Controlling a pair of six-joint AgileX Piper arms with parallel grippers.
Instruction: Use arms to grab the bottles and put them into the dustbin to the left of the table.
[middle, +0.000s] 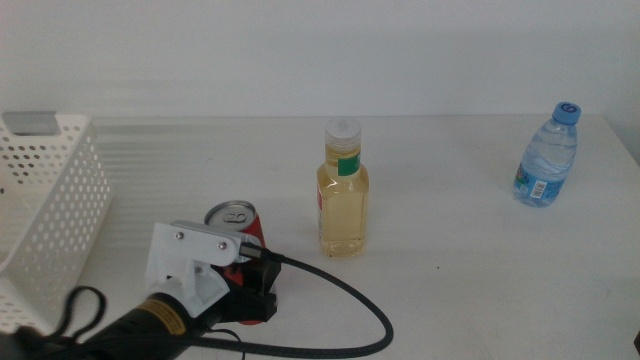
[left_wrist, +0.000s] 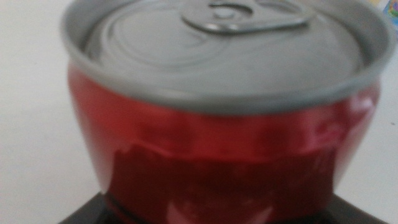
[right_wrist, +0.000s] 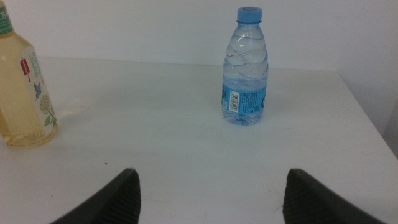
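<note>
We see the left gripper (middle: 243, 285) right at the red can (middle: 237, 228), but we cannot tell if it squeezes. The right gripper (right_wrist: 211, 193) waits with its jaws wide apart, facing the water bottle (right_wrist: 245, 67).

**Where everything sits on my table**

From my middle camera, the dustbin (middle: 50, 190) stands at the far left edge of the table (middle: 460, 280). The can (middle: 238, 228) stands upright toward the front, left of centre, with my left gripper (middle: 245, 290) right up against its near side — the left wrist view is filled by the can (left_wrist: 217, 112). The juice bottle (middle: 343, 190) stands just right of the can and slightly further back. The water bottle (middle: 548, 157) stands well apart at the far right, near the back — my right gripper (right_wrist: 211, 193) sits in front of it, apart.
</note>
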